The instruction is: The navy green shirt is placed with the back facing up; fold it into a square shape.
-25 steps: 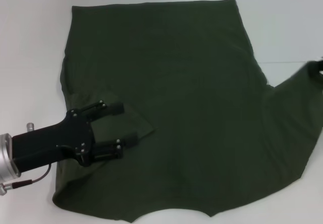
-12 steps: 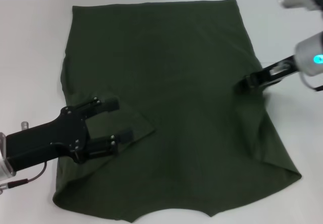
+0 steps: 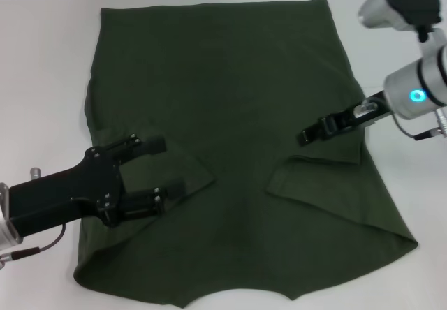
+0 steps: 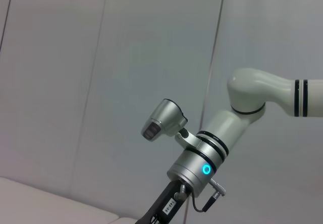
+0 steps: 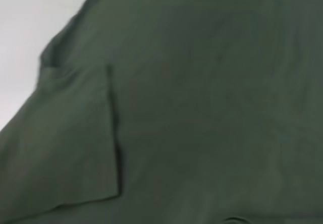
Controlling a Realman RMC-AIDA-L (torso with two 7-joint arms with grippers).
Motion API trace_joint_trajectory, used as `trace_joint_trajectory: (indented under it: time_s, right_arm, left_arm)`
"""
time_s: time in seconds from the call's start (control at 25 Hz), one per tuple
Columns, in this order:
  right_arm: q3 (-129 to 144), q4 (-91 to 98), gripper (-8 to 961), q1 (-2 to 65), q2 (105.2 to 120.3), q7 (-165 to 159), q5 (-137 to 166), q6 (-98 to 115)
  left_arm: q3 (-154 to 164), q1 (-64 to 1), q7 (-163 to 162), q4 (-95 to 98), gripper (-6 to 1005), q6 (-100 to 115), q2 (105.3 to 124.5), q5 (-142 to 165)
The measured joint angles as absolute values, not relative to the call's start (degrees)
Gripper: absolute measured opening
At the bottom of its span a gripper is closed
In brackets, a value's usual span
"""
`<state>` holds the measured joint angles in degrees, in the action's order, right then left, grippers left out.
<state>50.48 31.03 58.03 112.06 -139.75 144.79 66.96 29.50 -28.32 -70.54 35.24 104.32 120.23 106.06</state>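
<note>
The navy green shirt (image 3: 237, 100) lies flat on the white table, plain back up. Its left sleeve (image 3: 178, 170) is folded inward onto the body. My left gripper (image 3: 173, 165) hovers open over that folded sleeve, with nothing between its fingers. The right sleeve (image 3: 321, 181) is also folded in and lies on the body. My right gripper (image 3: 307, 135) sits just above that flap's far edge, seen side-on. In the right wrist view the shirt (image 5: 202, 98) fills the picture, with a folded flap (image 5: 70, 148) lying on it.
The white table (image 3: 42, 58) shows around the shirt on all sides. The left wrist view looks up at a grey wall (image 4: 75, 82) and at my right arm (image 4: 202, 163).
My right arm came in from the right, carrying the right sleeve over the body; that sleeve now lies folded. The left gripper drew back slightly to the left.
</note>
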Motion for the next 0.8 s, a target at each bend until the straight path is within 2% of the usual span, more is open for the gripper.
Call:
trace_joint_trajectory:
  time_s: [0.16, 0.32, 0.52, 0.8]
  right_arm:
    - [49.35, 30.95, 535, 55.52, 110.25, -142.56, 144.82, 65.4]
    - [49.0, 29.38, 646, 53.49, 109.74, -143.68, 144.83, 61.32]
    - [48.91, 27.38, 866, 52.26, 110.24, -143.4, 144.66, 56.03]
    - [48.86, 25.0, 917, 51.99, 111.6, -142.81, 144.39, 50.43]
  left_arm:
    - [29.65, -28.32, -70.55, 35.24, 881, 104.5, 120.23, 106.26]
    - [29.84, -28.31, -70.54, 35.24, 882, 104.51, 120.29, 106.32]
    - [29.95, -28.36, -70.56, 35.24, 882, 104.51, 120.34, 106.51]
    - [30.06, -28.47, -70.55, 35.24, 882, 104.51, 120.4, 106.52]
